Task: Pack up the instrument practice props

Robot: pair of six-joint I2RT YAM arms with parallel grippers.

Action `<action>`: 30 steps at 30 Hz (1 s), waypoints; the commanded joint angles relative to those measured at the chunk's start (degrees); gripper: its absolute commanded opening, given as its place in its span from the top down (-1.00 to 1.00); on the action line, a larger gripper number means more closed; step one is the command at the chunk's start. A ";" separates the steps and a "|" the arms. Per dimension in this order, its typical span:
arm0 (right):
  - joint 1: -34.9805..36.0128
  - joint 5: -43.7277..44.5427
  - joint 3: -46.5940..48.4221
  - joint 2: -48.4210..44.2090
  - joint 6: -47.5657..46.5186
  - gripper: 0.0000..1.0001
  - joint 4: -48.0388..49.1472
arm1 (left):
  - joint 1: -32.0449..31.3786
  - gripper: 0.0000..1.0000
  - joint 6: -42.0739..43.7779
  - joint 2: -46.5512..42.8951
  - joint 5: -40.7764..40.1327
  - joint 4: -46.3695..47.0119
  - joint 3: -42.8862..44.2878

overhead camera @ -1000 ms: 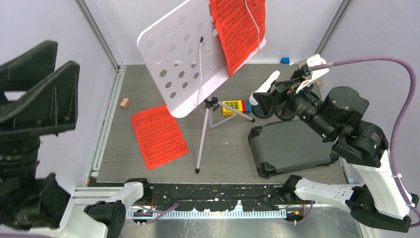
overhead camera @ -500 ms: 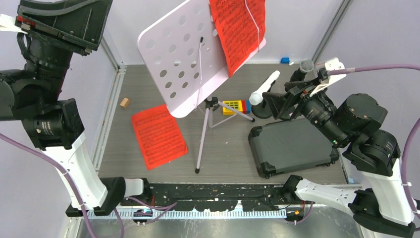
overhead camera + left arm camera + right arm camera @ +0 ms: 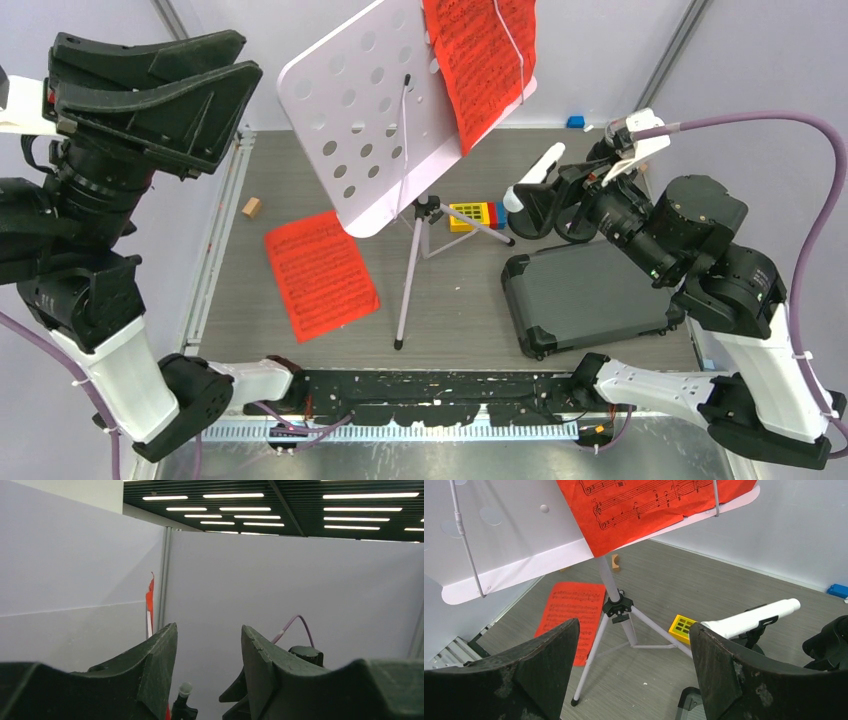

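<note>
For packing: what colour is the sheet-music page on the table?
Red sheet-music page, clearest in top external.

Red page lies flat beside upright white music desk.

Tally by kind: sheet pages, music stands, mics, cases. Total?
Red sheet-music pages: 2, the page on the stand and the page on the floor
music stand: 1
Microphones: 2, the white microphone and the grey-headed microphone
hard case: 1
Total: 6
</note>
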 commanded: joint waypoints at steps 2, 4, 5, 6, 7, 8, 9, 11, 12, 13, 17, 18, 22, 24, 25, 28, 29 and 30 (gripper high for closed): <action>0.01 -0.41 0.94 1.15 1.36 -0.72 2.47 | -4.20 -0.04 9.08 -0.40 -5.55 -5.76 0.51; 0.01 -0.76 1.69 1.79 1.54 -0.72 1.90 | -7.13 -0.04 10.45 -0.04 -6.69 -6.52 -0.09; 0.01 -0.82 2.09 1.88 1.64 -0.72 1.73 | -8.73 -0.04 12.16 0.12 -7.44 -7.10 -0.51; 0.01 -0.79 2.13 1.90 1.67 -0.72 1.55 | -10.97 -0.04 13.21 0.17 -8.67 -7.57 -0.76; 0.01 -0.56 1.98 1.85 1.85 -0.72 1.60 | -13.40 -0.07 15.79 -0.03 -10.28 -8.47 -1.12; 0.01 -0.40 1.94 1.63 1.95 -0.72 1.67 | -15.23 -0.11 16.84 -0.29 -11.91 -8.90 -1.52; 0.01 -0.15 1.74 1.54 2.14 -0.72 1.74 | -17.11 -0.11 18.95 -0.51 -13.30 -9.67 -1.54; 0.01 0.18 1.42 1.38 2.59 -0.71 2.02 | -20.09 -0.12 21.48 -0.99 -15.73 -10.71 -1.44; 0.01 0.37 1.39 1.41 2.76 -0.71 2.13 | -21.04 -0.12 22.24 -1.19 -16.68 -11.06 -1.42; 0.01 0.37 1.39 1.47 3.18 -0.71 2.19 | -22.04 -0.11 22.93 -1.36 -17.11 -11.33 -1.52; 0.01 0.43 1.46 2.15 4.83 -0.71 2.09 | -27.06 -0.10 26.19 -1.74 -19.21 -12.54 -2.29; 0.01 0.40 1.47 2.23 5.11 -0.71 2.06 | -28.53 -0.10 27.35 -1.90 -19.93 -13.01 -2.32; 0.01 0.61 1.17 2.40 7.30 -0.70 2.18 | -33.00 -0.10 30.99 -3.24 -22.13 -13.85 -2.80; 0.01 0.82 0.86 2.41 7.99 -0.70 2.53 | -33.85 -0.10 31.59 -4.03 -22.04 -13.81 -2.94; 0.01 0.94 0.68 2.41 8.19 -0.70 2.81 | -34.20 -0.09 31.68 -4.33 -21.58 -13.87 -2.99; 0.01 0.91 0.51 2.91 8.89 -0.70 3.28 | -35.04 -0.05 31.06 -4.82 -18.99 -13.82 -4.17; 0.01 0.90 0.55 3.10 8.99 -0.70 3.43 | -35.45 -0.03 30.83 -4.76 -17.91 -13.68 -4.88; 0.01 0.81 0.61 3.46 9.17 -0.70 3.42 | -35.78 -0.02 30.67 -4.69 -16.86 -13.61 -5.45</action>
